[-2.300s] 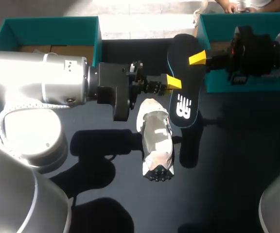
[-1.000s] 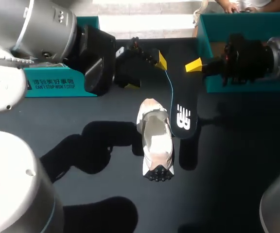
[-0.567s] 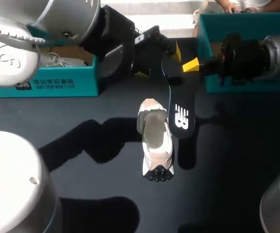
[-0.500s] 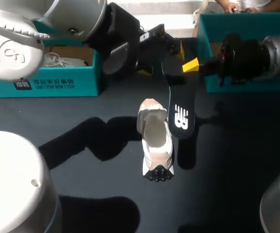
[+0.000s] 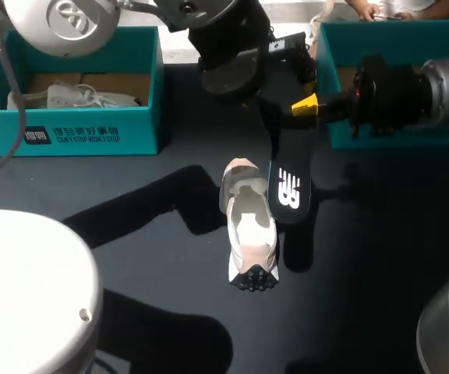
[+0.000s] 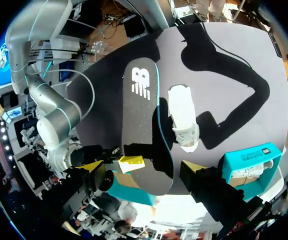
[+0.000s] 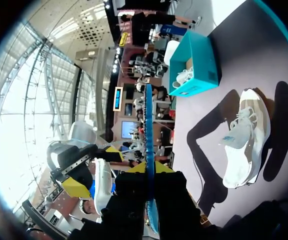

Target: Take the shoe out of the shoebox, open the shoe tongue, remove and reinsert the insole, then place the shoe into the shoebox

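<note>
A white sneaker point(image 5: 249, 226) rests on the dark table with its opening up. Just right of it is the black insole point(image 5: 290, 183) with a white logo, held about level well above the table. My right gripper point(image 5: 312, 104) is shut on the insole's far end; in the right wrist view the insole point(image 7: 148, 135) shows edge-on between the fingertips point(image 7: 135, 168). My left gripper point(image 6: 141, 170) stands open, its fingers to either side of the insole point(image 6: 144, 125) near the right gripper point(image 6: 126, 162), not touching it. The sneaker point(image 6: 183, 117) lies nearer to me.
A teal shoebox point(image 5: 68, 132) at the back left holds another white shoe point(image 5: 76, 97). A second teal box point(image 5: 330, 47) stands at the back right behind my right arm point(image 5: 411, 86). My left arm point(image 5: 224, 47) spans the back of the table.
My left arm has swung up and to the right across the back, uncovering the left shoebox; its open gripper now sits at the insole's held end. Right gripper, insole and sneaker stayed nearly still.
</note>
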Motion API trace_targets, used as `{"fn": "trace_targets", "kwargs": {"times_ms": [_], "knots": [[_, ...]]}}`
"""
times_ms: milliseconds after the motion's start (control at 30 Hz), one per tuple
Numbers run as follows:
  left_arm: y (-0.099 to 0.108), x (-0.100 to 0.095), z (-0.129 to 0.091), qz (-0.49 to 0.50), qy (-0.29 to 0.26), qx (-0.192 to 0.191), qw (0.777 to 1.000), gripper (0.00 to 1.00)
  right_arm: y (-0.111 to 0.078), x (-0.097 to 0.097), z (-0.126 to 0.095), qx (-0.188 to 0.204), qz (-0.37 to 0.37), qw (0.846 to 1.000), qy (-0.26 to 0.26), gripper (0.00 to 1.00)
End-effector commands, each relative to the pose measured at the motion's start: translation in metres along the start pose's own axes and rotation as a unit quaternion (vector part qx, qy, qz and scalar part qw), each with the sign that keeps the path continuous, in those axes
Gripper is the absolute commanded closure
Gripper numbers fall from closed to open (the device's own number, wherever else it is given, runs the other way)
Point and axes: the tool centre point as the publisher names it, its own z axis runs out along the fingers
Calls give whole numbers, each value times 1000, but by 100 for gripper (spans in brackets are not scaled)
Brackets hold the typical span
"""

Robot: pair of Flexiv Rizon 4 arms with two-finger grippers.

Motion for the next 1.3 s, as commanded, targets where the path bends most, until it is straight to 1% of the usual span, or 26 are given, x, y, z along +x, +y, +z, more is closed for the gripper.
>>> {"fn": "trace_targets", "kwargs": {"times_ms": [33,333,600,667,733,800,833,867,900,1000,1100,1200,1233,1300], "knots": [[3,-4,1,-13,171,-5,985,0,2,1,4,2,0,1000,0,100],[6,0,2,-29,164,-6,986,0,1,3,5,9,2,1000,-2,100],[7,2,-6,-43,139,-1,989,0,1,4,3,9,3,1000,-5,100],[7,5,-9,-51,124,1,991,0,1,4,3,10,3,1000,-4,100],[8,10,-13,-68,80,-7,994,0,0,4,2,10,3,1000,-1,100],[7,16,-16,-79,37,-5,996,0,0,3,1,7,3,1000,3,100],[7,22,-18,-92,3,-6,996,0,0,3,0,5,3,1000,4,100],[6,25,-17,-96,-19,-1,995,0,0,3,0,3,4,1000,8,100],[4,29,-18,-106,-54,3,993,0,0,3,0,3,4,1000,9,100],[-1,39,-22,-111,-113,-7,987,0,0,4,-1,2,3,1000,10,100],[-6,44,-26,-111,-139,-16,984,0,1,5,-3,2,3,1000,11,100],[-10,47,-31,-118,-178,-21,977,0,2,6,-4,2,2,1000,14,100],[-11,49,-34,-121,-204,-23,971,0,2,7,-4,1,1,1000,15,100],[-9,53,-37,-130,-232,-30,963,0,3,8,-4,0,0,1000,16,100]]}}
